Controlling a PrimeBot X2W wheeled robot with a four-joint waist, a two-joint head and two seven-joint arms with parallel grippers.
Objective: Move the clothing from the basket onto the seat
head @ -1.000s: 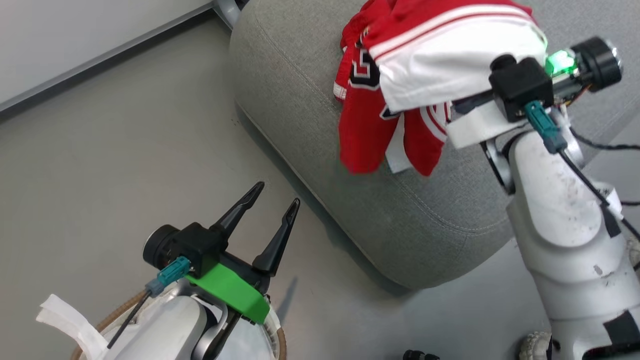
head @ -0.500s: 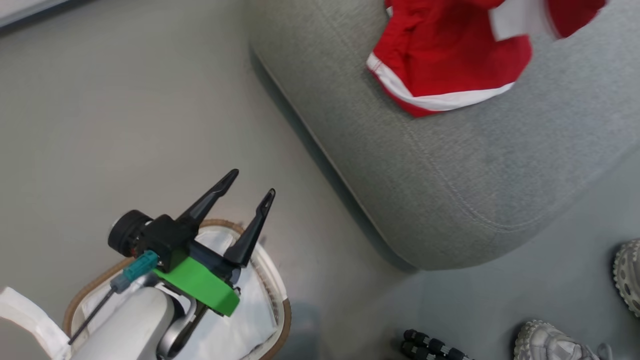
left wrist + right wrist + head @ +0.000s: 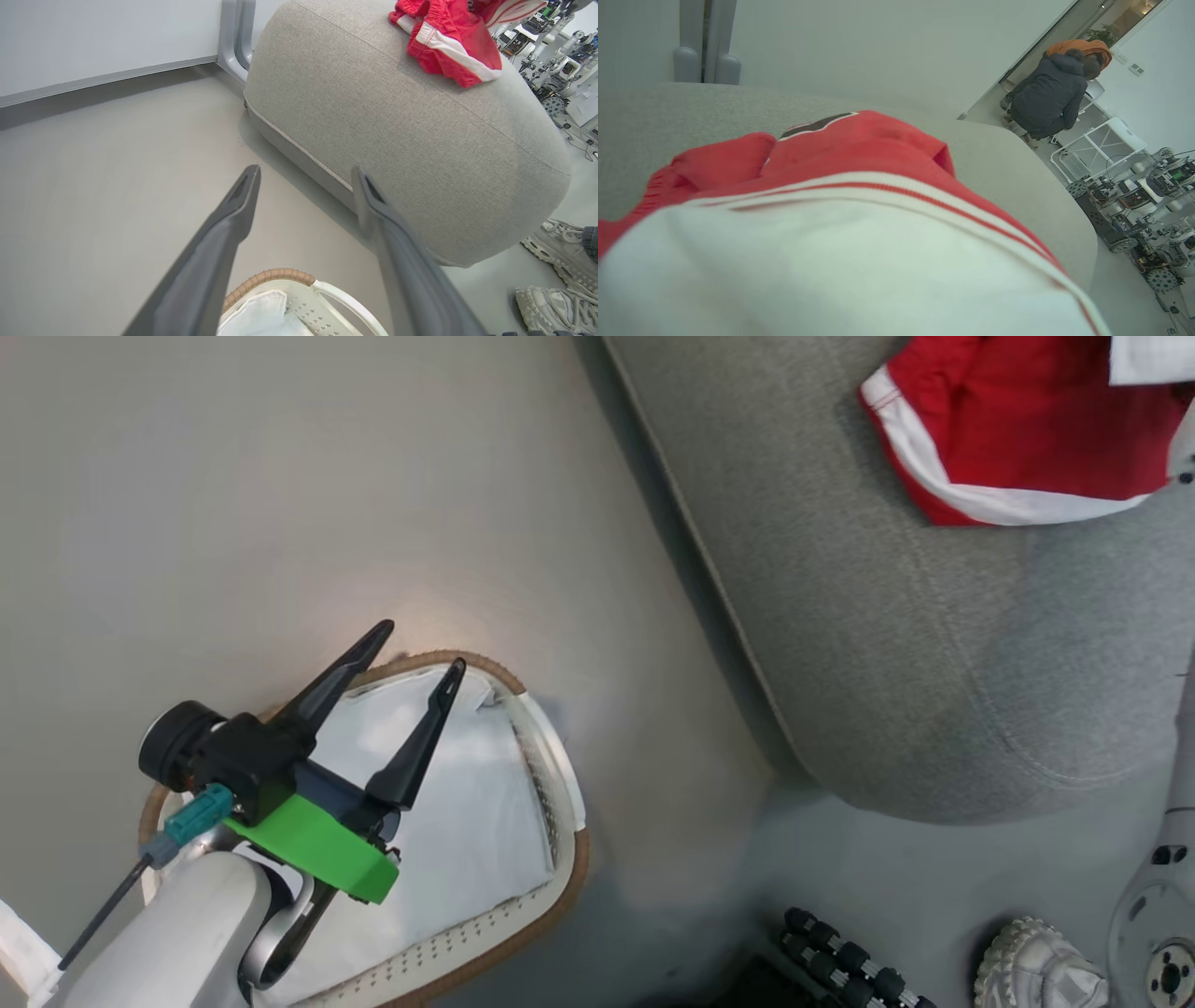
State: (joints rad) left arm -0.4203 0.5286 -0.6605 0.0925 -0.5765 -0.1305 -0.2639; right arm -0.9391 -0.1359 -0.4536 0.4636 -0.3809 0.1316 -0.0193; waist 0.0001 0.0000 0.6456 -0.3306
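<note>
Head view showed your left tool (image 3: 422, 645) spread open above the basket (image 3: 551, 803); shiny red clothing (image 3: 1018, 420) with white stripes lay on the seat (image 3: 934, 663). Your right tool's grip couldn't be told.

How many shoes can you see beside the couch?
2. One pale sneaker stands close to the couch corner; a second sneaker is nearer the camera. More may be hidden.

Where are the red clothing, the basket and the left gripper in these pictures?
Red clothing (image 3: 1018, 420): head view, red panel above white hem.
Basket (image 3: 581, 868): head view, tan rim band.
Left gripper (image 3: 422, 645): head view, midway between fingertips.
</note>
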